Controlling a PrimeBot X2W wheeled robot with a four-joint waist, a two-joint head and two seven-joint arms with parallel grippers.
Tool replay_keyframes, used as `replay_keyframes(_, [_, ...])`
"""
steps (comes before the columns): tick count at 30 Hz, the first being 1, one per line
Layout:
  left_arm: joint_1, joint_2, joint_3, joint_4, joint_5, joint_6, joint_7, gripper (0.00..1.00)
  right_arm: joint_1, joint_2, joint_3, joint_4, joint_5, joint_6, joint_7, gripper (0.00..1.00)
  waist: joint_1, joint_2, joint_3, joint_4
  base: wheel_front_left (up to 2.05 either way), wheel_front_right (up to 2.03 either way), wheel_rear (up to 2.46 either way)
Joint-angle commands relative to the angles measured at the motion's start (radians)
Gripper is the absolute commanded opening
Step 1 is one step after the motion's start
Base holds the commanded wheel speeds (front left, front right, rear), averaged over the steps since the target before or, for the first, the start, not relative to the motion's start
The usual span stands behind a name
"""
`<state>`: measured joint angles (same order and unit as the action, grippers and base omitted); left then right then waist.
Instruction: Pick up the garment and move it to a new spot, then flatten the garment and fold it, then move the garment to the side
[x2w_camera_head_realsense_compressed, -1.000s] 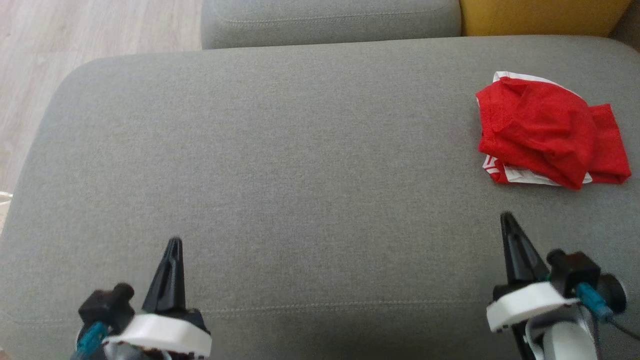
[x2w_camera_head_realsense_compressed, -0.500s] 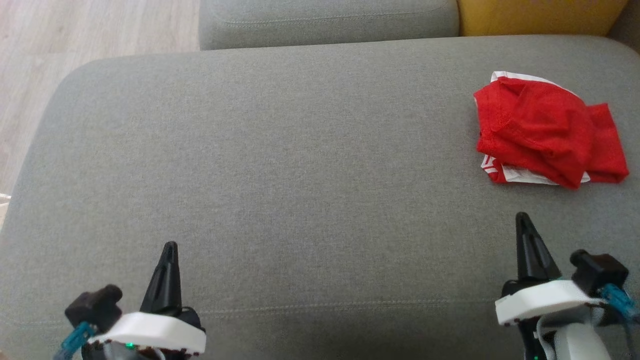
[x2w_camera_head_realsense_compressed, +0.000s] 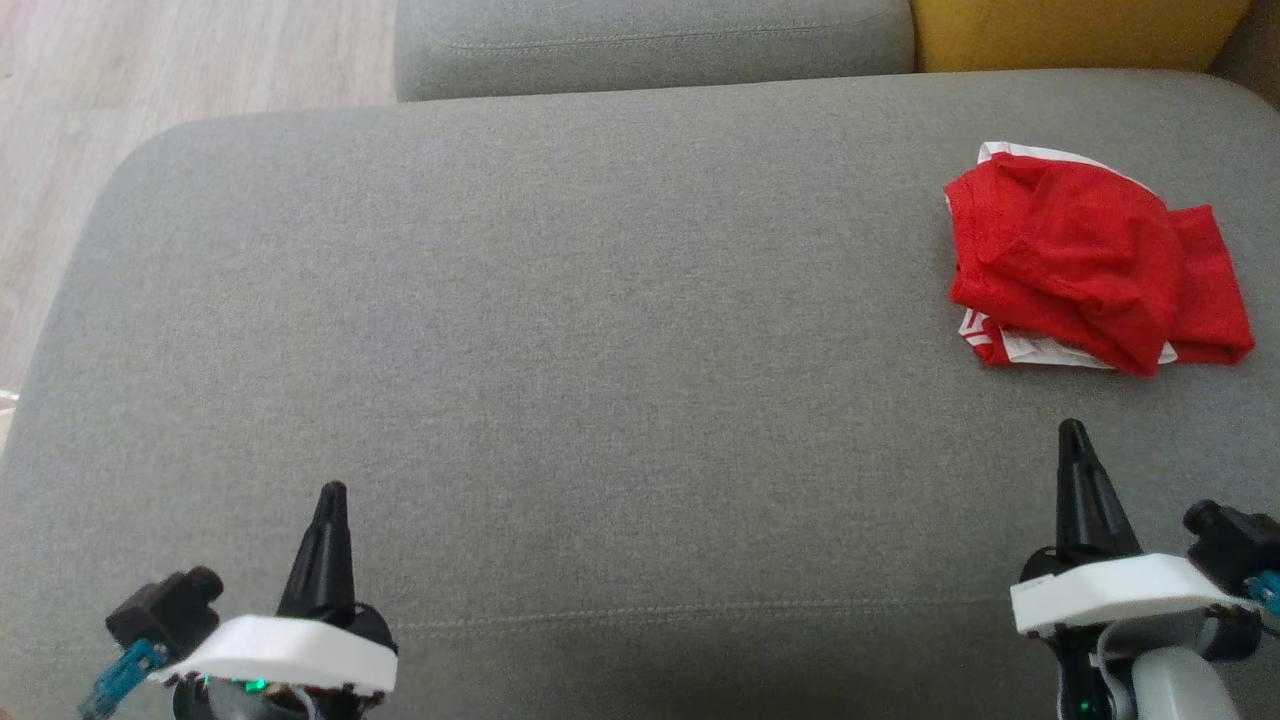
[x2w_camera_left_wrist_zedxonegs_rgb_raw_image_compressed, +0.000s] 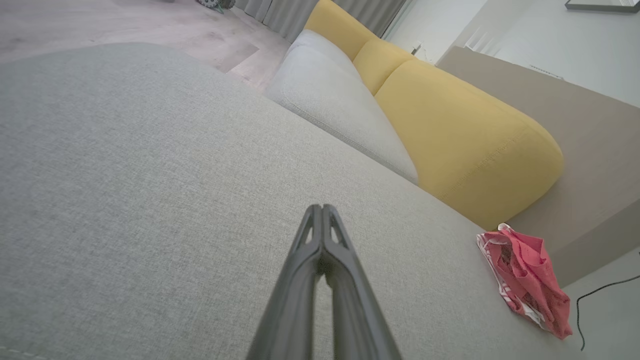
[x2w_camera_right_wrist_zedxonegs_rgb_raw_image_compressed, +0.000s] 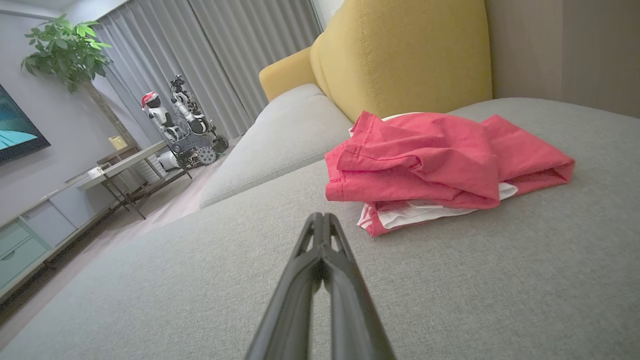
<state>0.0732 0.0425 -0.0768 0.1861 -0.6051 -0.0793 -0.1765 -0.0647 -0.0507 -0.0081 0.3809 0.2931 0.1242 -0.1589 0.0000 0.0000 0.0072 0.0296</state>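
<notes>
Garment (x2w_camera_head_realsense_compressed: 1095, 265); red, white markings (x2w_camera_head_realsense_compressed: 985, 338) illegible

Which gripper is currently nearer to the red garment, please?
The right. The right gripper sits shut just short of the red garment, not touching; the left gripper is far across the grey cushion.

closed left pincer (x2w_camera_left_wrist_zedxonegs_rgb_raw_image_compressed: 322, 212), grey cushion (x2w_camera_left_wrist_zedxonegs_rgb_raw_image_compressed: 150, 175), red garment (x2w_camera_left_wrist_zedxonegs_rgb_raw_image_compressed: 525, 277)

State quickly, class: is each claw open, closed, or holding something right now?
Left claw: closed, holding nothing.
Right claw: closed, holding nothing, clear of the garment.
</notes>
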Motion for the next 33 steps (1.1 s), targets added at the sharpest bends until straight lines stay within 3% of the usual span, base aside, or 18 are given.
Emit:
replay_keyframes(1, [-0.058,0.011,0.023,-0.027,-0.027,-0.004,0.004,0.0,-0.04,-0.001,-0.002,-0.041,0.037,0.002,0.008,0.0,0.0,0.0,0.0,0.0,0.0,0.0,0.0])
replay_keyframes(33, [-0.098,0.018,0.068,0.001,-0.361,-0.02,0.091,0.0,-0.041,-0.001,-0.037,-0.073,0.463,0.003,0.096,0.0,0.0,0.0,-0.001,-0.01,0.0,0.0,0.0])
